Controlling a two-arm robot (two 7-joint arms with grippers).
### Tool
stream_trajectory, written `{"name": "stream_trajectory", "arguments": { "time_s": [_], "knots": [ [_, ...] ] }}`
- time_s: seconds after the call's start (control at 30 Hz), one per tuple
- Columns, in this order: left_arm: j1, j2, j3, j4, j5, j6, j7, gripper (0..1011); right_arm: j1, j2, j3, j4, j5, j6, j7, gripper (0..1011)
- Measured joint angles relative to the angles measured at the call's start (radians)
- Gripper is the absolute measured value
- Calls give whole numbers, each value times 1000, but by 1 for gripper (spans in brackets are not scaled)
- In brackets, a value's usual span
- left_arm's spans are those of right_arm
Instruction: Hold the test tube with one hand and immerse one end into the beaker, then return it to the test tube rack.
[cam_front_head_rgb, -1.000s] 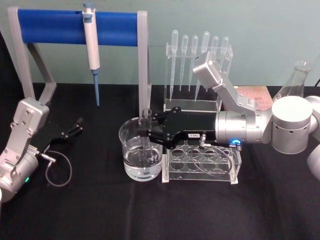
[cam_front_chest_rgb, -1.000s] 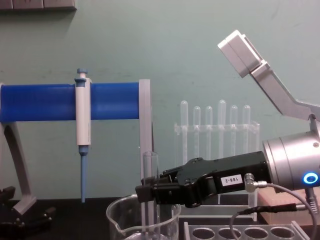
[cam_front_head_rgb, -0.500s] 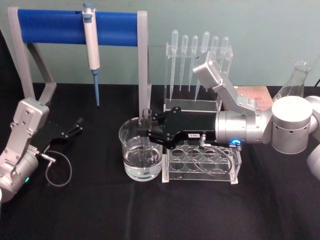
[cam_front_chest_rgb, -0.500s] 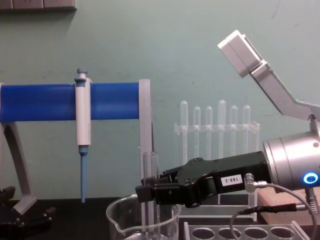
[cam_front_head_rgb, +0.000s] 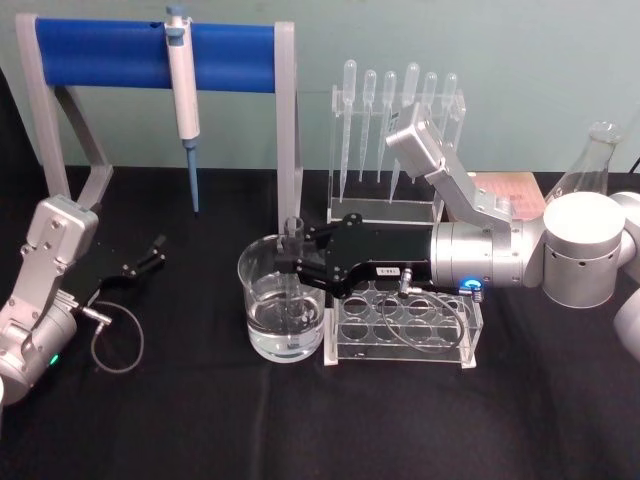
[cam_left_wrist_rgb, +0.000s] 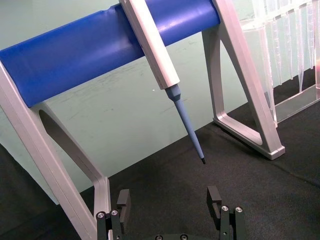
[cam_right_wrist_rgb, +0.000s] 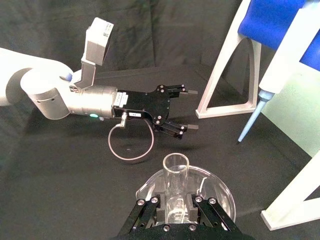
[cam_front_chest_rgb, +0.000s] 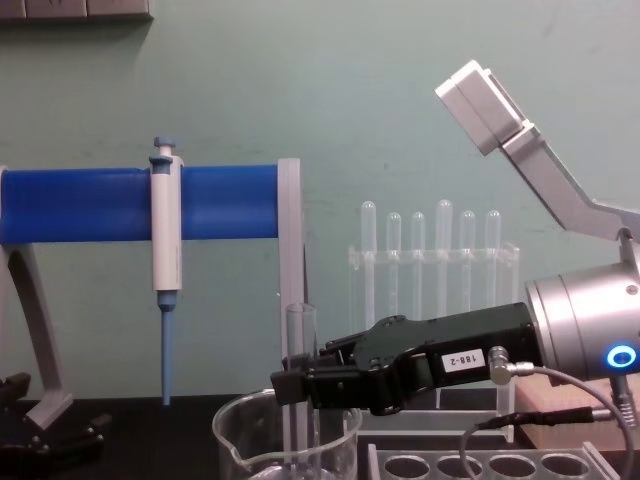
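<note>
So the black two-fingered right claw (cam_front_head_rgb: 292, 262) is clamped shut on the long clear glass test tube (cam_front_head_rgb: 293, 232). The tube stands upright at centre frame inside the wide clear glass beaker (cam_front_head_rgb: 283, 325), and its lower end looks dipped in the water. The clear plastic test tube rack (cam_front_head_rgb: 405, 325) sits just beside the beaker on the right. The left claw (cam_front_head_rgb: 153, 254) is parked wide open and empty at the left edge of the black tabletop (cam_front_head_rgb: 200, 420). If it were me, I'd lift straight up with no tilt until the round bottom clears the rim. Then I'd go right over a rack hole and lower slowly, since wet glass can slip.
</note>
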Motion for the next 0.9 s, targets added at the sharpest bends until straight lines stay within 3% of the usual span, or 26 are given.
{"name": "stream_trajectory", "arguments": {
  "time_s": [0.9],
  "knots": [
    [0, 0, 0, 0, 0, 0, 0, 1000, 0, 0, 0, 0, 0, 0, 0, 235]
  ]
}}
